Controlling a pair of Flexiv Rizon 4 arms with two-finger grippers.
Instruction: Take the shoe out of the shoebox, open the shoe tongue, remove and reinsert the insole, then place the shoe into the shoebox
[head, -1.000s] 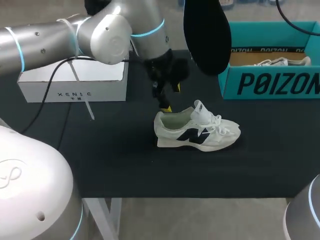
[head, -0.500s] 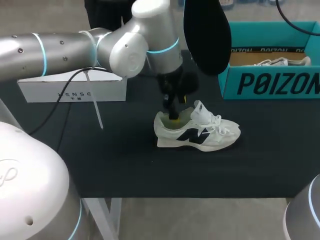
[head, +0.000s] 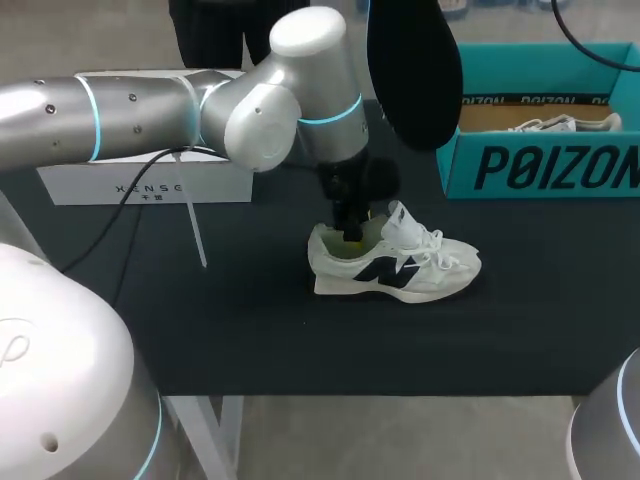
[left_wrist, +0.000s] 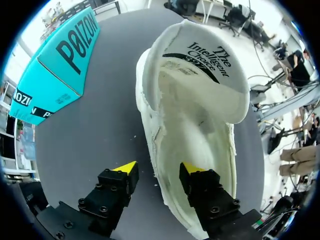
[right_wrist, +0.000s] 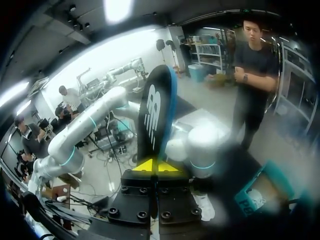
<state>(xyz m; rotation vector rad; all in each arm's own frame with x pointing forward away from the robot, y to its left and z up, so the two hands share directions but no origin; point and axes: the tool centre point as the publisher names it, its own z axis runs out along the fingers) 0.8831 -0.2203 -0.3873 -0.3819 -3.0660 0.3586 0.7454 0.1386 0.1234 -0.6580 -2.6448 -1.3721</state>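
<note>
A white shoe (head: 395, 262) with a dark side logo lies on its sole mid-table, toe to the right. My left gripper (head: 350, 230) is down at its heel opening. In the left wrist view the left gripper (left_wrist: 159, 169) is open, straddling the shoe's (left_wrist: 190, 100) side wall: one finger inside the shoe, the other outside and apart from the wall. The black insole (head: 413, 70) hangs high above the table. My right gripper (right_wrist: 155, 166) is shut on the insole (right_wrist: 156, 115), which stands upright between its yellow tips. The teal shoebox (head: 545, 150) stands at the back right.
A second white shoe (head: 560, 124) lies inside the shoebox. A white box (head: 145, 175) stands at the back left, with a cable hanging in front of it. The dark table mat (head: 250, 330) stretches to the front edge.
My left arm has swung right and down, from beside the heel to over the shoe's opening, and its fingers have drawn closer together. The right arm and the insole have stayed in place.
</note>
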